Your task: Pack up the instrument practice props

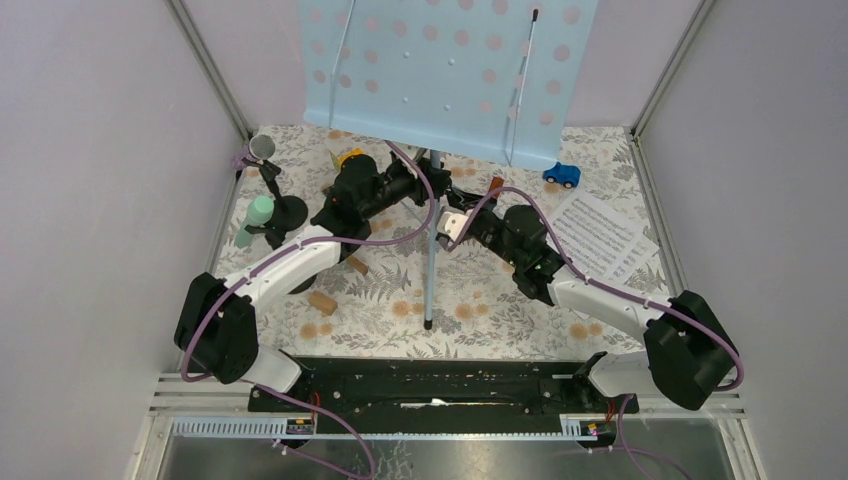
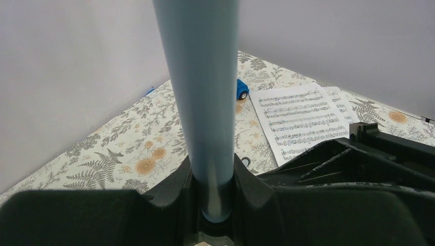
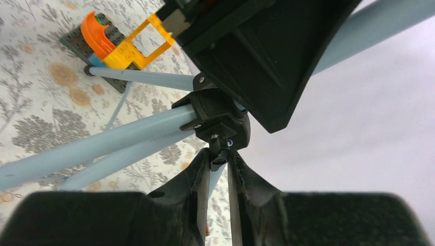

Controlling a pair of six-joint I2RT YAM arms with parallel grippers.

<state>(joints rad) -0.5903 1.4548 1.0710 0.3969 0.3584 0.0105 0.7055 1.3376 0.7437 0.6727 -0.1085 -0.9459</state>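
Rack (image 1: 450,70) stands by the table's (image 1: 500,300) far edge, mid-width; left claw (image 2: 213,205), clamped on the pole (image 2: 202,102), should hold it plumb while right claw (image 3: 219,169), pinched narrow below the hub (image 3: 218,115) on its knob (image 3: 219,156), turns gently, legs (image 3: 102,143) unskidded.

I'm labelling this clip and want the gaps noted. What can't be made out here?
Music rack: top cut off by the top view's upper edge.
Sheet-music pages: near corner hidden by the right arm, left wrist view.
Yellow-and-orange toy: partly behind the left arm, top view; its shape is clear in the right wrist view.
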